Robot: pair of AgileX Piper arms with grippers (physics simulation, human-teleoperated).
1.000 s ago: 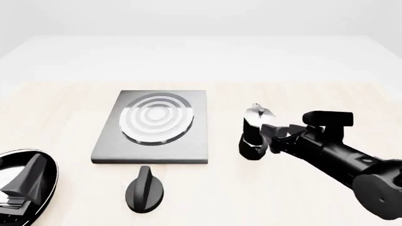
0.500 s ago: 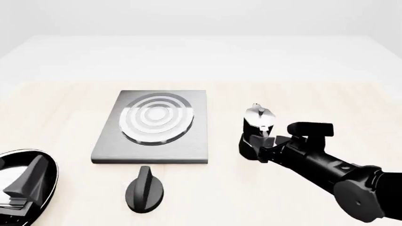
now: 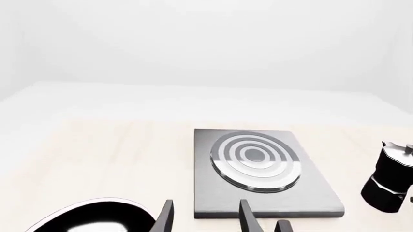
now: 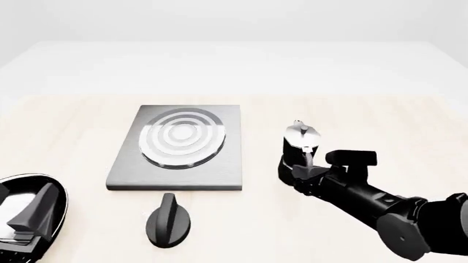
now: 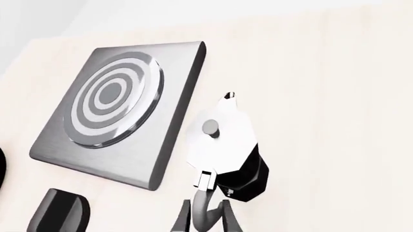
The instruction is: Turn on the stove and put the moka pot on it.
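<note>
Seen from the front: a pale table with the stove, a flat grey slab with silver rings, left of centre. Just to its right, upright on the table and apart from the slab, the moka pot, black with a silver lid. Near the stove's front edge, a black oval knob, untouched.

Over the past second, right gripper drawn lower and closer in, now at the pot's handle side. In the right wrist view, fingers a little apart, straddling the curved handle, not visibly clamped. Grasp judged about to close; stove apparently not yet switched on.

Left gripper low at the near left, fingers apart, holding nothing.
</note>
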